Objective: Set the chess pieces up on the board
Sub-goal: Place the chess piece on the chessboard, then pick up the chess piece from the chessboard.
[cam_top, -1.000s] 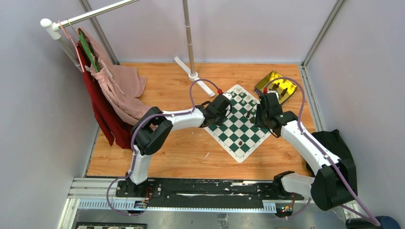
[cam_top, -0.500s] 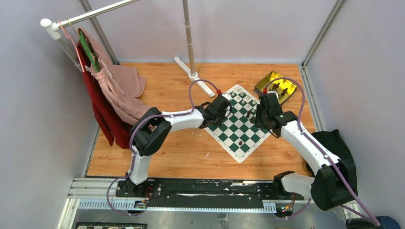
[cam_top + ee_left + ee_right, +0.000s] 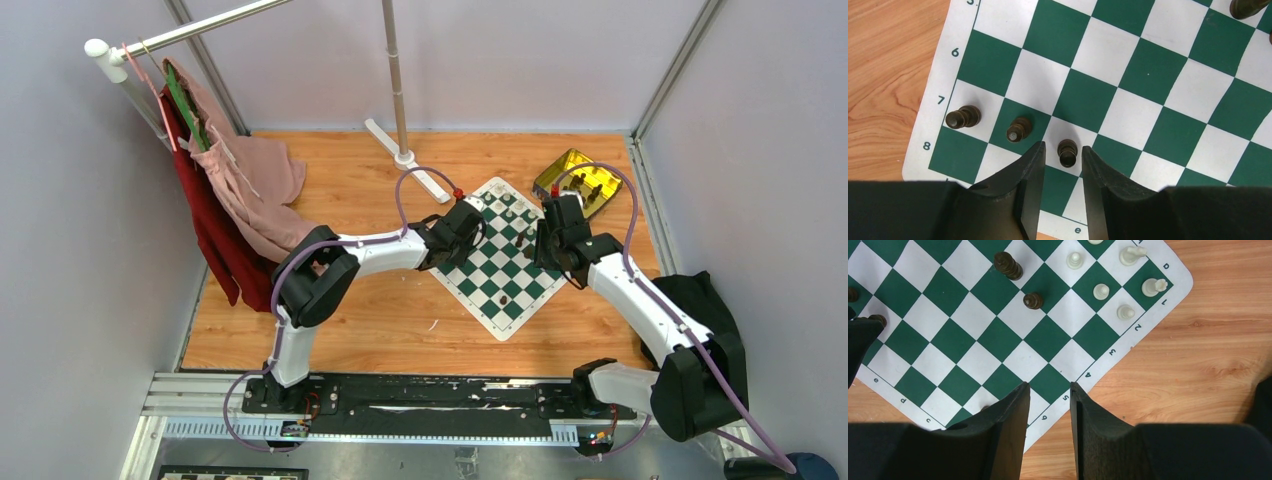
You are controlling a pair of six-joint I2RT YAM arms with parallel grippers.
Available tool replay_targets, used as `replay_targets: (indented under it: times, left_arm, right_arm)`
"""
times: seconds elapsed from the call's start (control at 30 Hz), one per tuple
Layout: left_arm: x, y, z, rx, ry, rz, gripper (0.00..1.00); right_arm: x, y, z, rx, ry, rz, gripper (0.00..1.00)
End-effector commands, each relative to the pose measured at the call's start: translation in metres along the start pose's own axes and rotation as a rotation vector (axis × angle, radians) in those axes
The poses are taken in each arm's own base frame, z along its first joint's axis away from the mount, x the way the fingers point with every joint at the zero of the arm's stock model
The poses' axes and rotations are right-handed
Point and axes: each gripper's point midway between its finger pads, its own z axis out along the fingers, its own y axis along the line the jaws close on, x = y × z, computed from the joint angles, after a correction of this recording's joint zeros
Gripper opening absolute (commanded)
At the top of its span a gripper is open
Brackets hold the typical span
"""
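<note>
jaws of the left gripper [image 3: 1063, 148] stand open around a dark pawn [image 3: 1067, 152] at the lower middle of its view, a slim gap each side, on the board [image 3: 1148, 75]. two more dark pawns [image 3: 1018, 130] stand to its left. the right gripper [image 3: 1048, 386] is open and empty over the board's lower edge; white pieces [image 3: 1124, 312] stand upper right.

Left gripper [image 3: 1062, 148] opened wider, no longer pinching the dark pawn [image 3: 1067, 152], drawn slightly back.

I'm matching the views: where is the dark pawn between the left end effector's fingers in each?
Top external: hidden under the left arm.
Left wrist: the dark pawn, bottom centre.
Right wrist: left edge, upper part.
Shared landmark: the board; both wrist views show its letter e.
</note>
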Motion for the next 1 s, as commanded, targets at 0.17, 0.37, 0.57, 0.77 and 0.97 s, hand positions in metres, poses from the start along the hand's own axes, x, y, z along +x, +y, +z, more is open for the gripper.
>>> replay_targets:
  times: [0.17, 0.37, 0.57, 0.77, 0.97]
  left_arm:
    - [-0.017, 0.000, -0.014, -0.019, -0.032, 0.004, 0.39]
    - [-0.036, -0.003, -0.032, -0.016, -0.074, 0.009, 0.39]
    - [-0.058, -0.006, -0.065, -0.005, -0.136, 0.009, 0.48]
    - [-0.073, -0.011, -0.105, 0.010, -0.192, 0.022, 0.66]
    - [-0.074, -0.006, -0.146, 0.051, -0.242, -0.012, 0.77]
  right_arm:
    - [0.004, -0.003, -0.001, 0.002, 0.018, 0.003, 0.40]
    - [-0.003, 0.000, -0.005, -0.008, 0.006, 0.010, 0.40]
    - [-0.018, 0.004, -0.008, -0.007, -0.015, -0.003, 0.42]
    - [-0.032, 0.010, 0.002, -0.001, -0.004, -0.030, 0.48]
    - [-0.046, 0.020, 0.026, 0.001, 0.025, -0.100, 0.54]
